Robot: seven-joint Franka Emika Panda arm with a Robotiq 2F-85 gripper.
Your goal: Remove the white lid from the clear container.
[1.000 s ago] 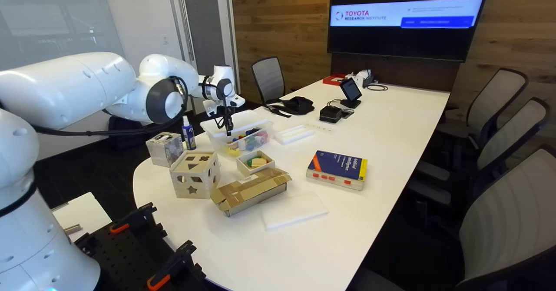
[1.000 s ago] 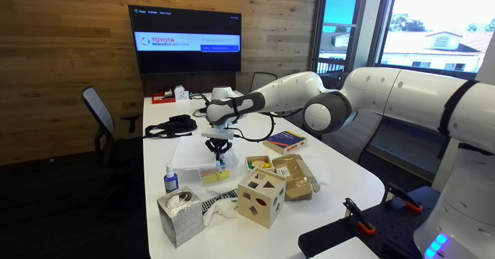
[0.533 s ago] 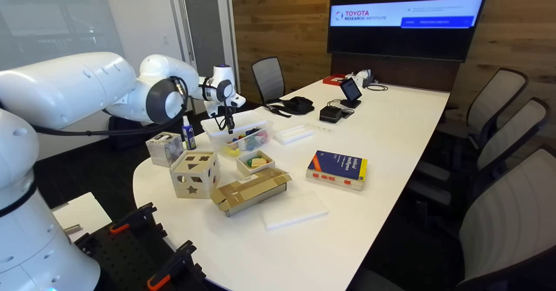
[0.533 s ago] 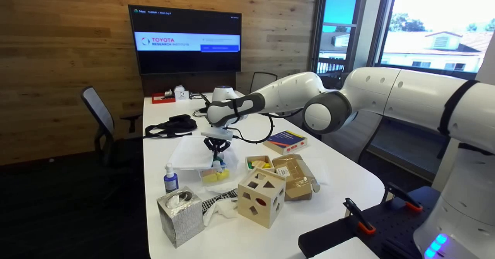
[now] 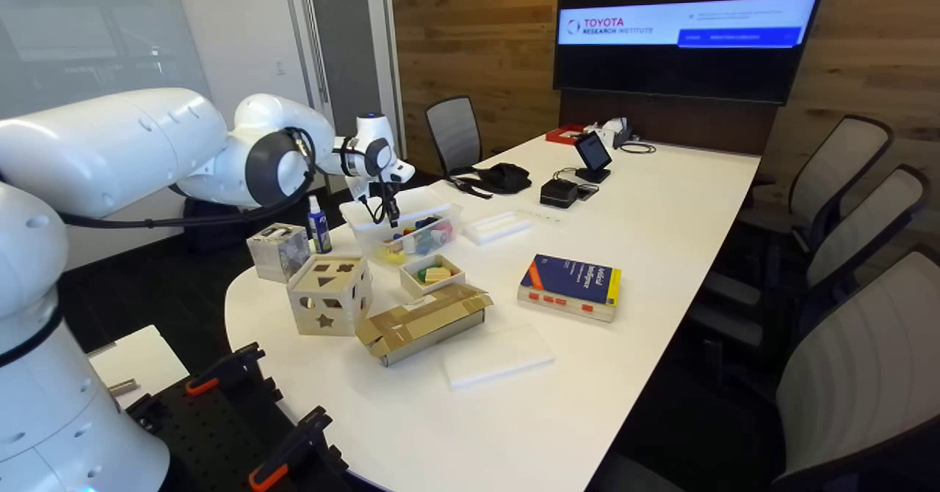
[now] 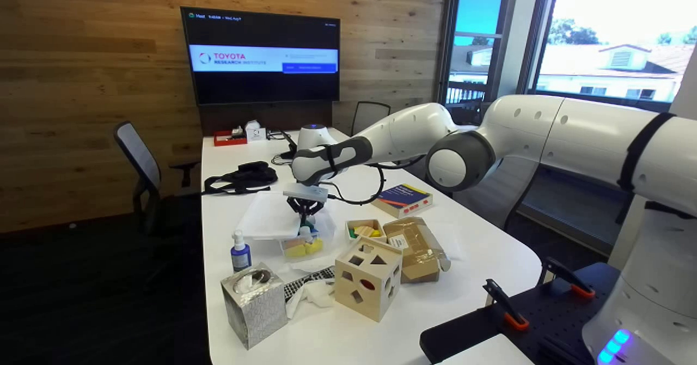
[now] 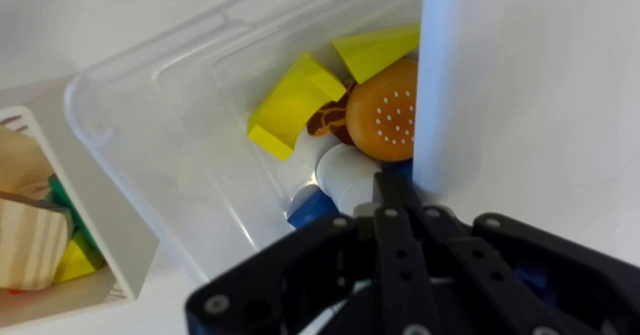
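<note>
The white lid (image 6: 269,218) lies on the clear container, shifted to one side, so part of the box is uncovered; it also shows in an exterior view (image 5: 411,200). In the wrist view the lid (image 7: 525,100) covers the right side. The clear container (image 7: 185,175) shows yellow blocks, a toy bun, a white cup and a blue block inside. My gripper (image 7: 392,180) has its fingertips together, right beside the lid's edge over the open part. Nothing shows between the fingers. Whether the fingertips touch the lid is hard to tell. The gripper is above the container in both exterior views (image 5: 393,222) (image 6: 303,220).
A small wooden tray of blocks (image 5: 433,275), a wooden shape cube (image 5: 330,297) and a cardboard box (image 5: 426,323) stand near the container. A spray bottle (image 6: 240,253) and a tissue box (image 6: 254,305) stand nearby. A thick book (image 5: 571,288) lies farther off.
The gripper has shifted slightly sideways toward the lid. The lid has slid slightly in the same direction, farther off the container. The gripper stays shut.
</note>
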